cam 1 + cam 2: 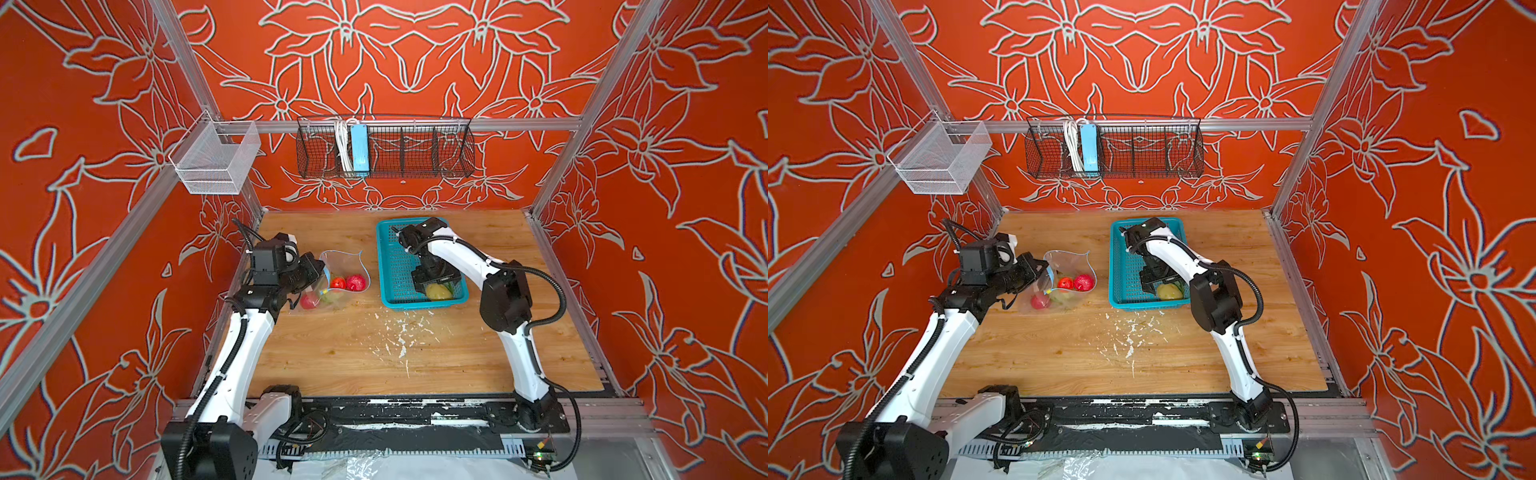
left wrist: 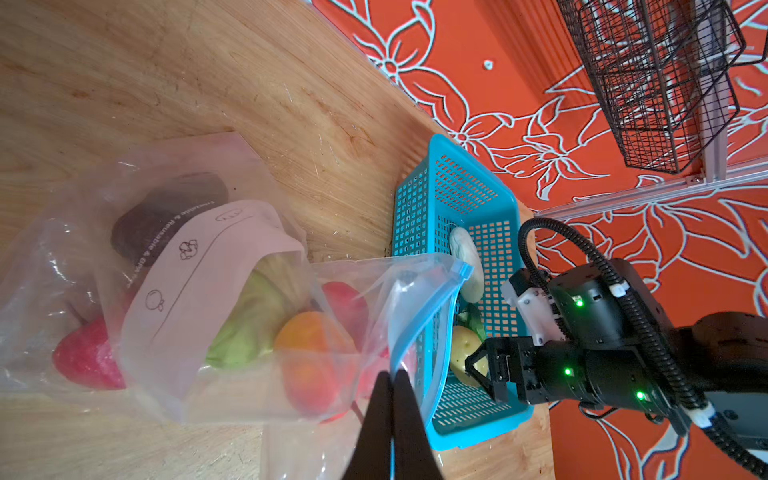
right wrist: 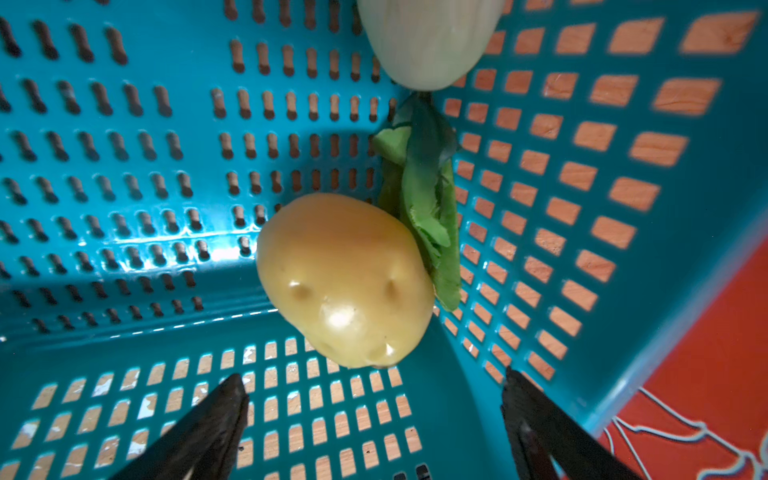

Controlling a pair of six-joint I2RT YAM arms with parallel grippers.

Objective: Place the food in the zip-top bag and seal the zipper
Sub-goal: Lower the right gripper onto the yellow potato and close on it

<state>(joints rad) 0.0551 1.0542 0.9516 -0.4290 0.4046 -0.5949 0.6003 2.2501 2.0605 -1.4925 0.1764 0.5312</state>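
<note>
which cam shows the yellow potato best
The right wrist view: the yellow potato fills the middle, unobstructed, in the teal basket, before the open right gripper. Both top views show it small, partly under that gripper. The left wrist view shows part of it past the zip-top bag.

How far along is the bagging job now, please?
Done: avocado, cabbage, mango and red pieces lie inside the zip-top bag. In hand: the left pincer, shut on the bag's rim, holds its mouth open; the right pincer hangs open above the potato in the teal basket. Left: potato, a long white vegetable and a green leafy piece to move, then the zipper, not yet closed.
</note>
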